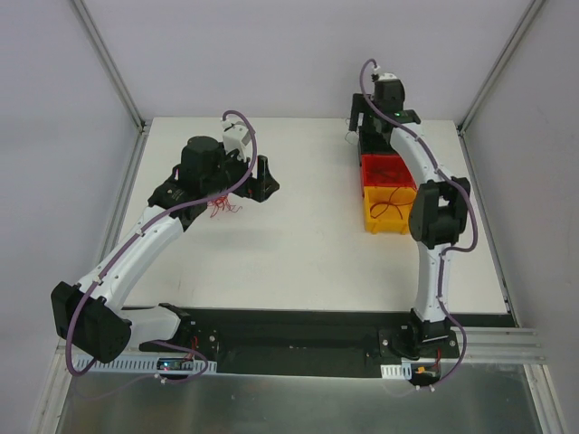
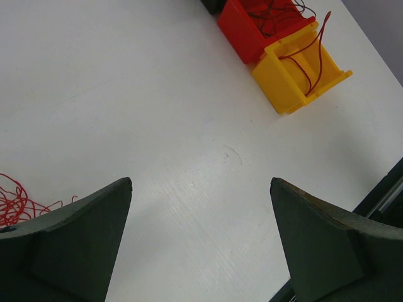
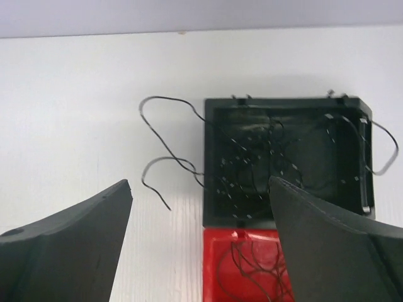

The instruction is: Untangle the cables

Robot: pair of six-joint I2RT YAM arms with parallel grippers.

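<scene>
The table [image 1: 298, 262] is plain white. On it lies a scribble of red cables [image 1: 223, 208]. Three bins sit together: a black bin [image 3: 283, 104], a red bin [image 2: 242, 31] and a yellow bin [image 2: 277, 78]. Thin black cables [image 3: 167, 98] show against the white, and a red strand [image 2: 313, 60] crosses the yellow. The arms [image 1: 149, 242] are white with black joints and purple cords [image 1: 251, 149].

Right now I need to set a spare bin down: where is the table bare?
Widest bare patch: the middle of the table, between the red cable tangle and the yellow bin. So is the strip along its near edge. Crowded: the right side, where black bin, red bin and yellow bin stand in a row, black wires spilling left of the black bin.
</scene>
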